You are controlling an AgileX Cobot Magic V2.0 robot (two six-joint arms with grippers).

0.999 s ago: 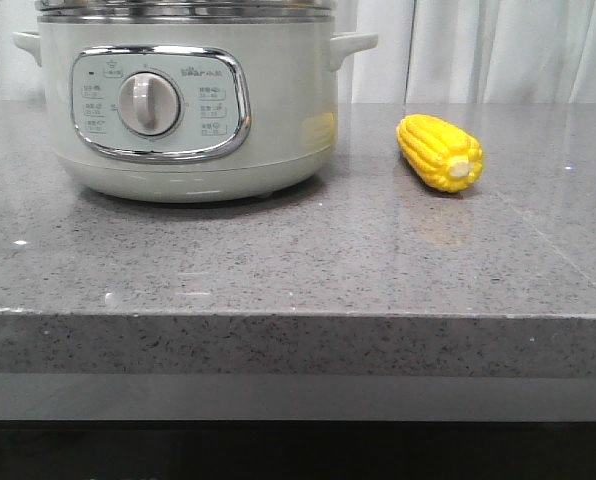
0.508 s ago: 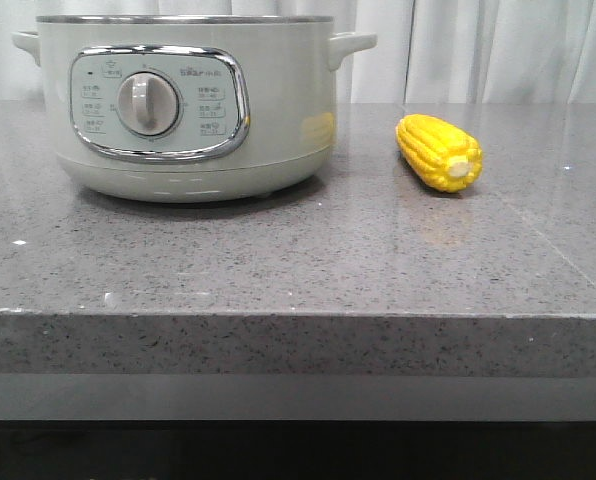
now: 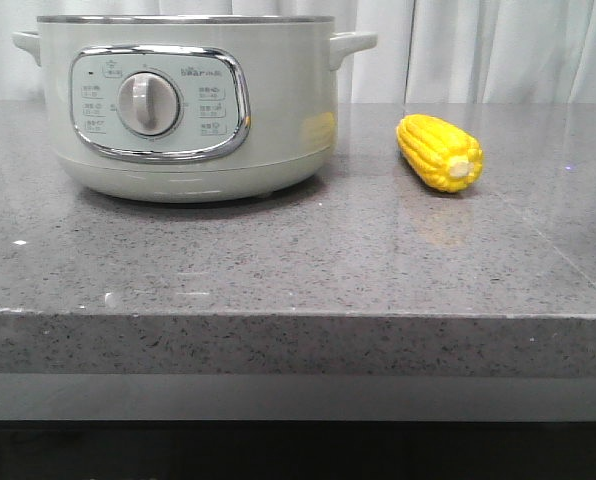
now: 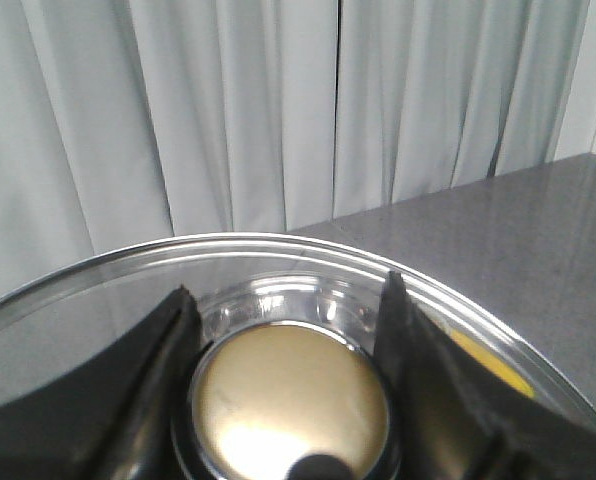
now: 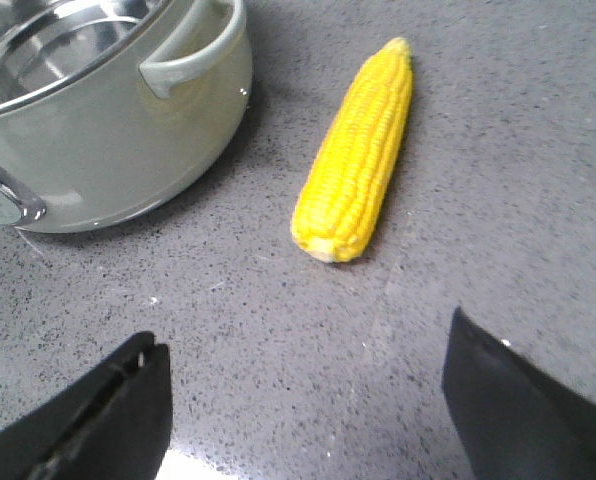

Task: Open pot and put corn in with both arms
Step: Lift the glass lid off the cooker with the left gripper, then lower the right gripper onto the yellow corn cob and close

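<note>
Sitting at the left of the grey speckled counter (image 3: pixel 278 260), the pale grey-green pot (image 3: pixel 183 105) shows its chrome-framed panel and round dial (image 3: pixel 148 103) to the front camera; its top is in view, steel rim and all, and its left handle is fully in frame. No lid covers it: the right wrist view looks down into the bare steel bowl, though most of the pot is cropped there.

The left end effector (image 4: pixel 290 330) appears only in its own wrist view, its two dark fingers (image 4: pixel 158 370) closed against either side of a brass-coloured lid knob (image 4: pixel 290 400). The glass lid (image 4: pixel 278 260) curves around it with white curtains (image 4: pixel 228 110) behind; its lower part runs off the frame, and a yellow smear shows through the glass, too blurred to identify.

To the right of the pot, clearly apart from it, the corn (image 3: pixel 439 152) lies on its side on the counter, pale stub end towards the camera.

The right end effector (image 5: pixel 308 400) hangs above the counter near the corn, fingers spread wide and empty, only their dark tips visible.
</note>
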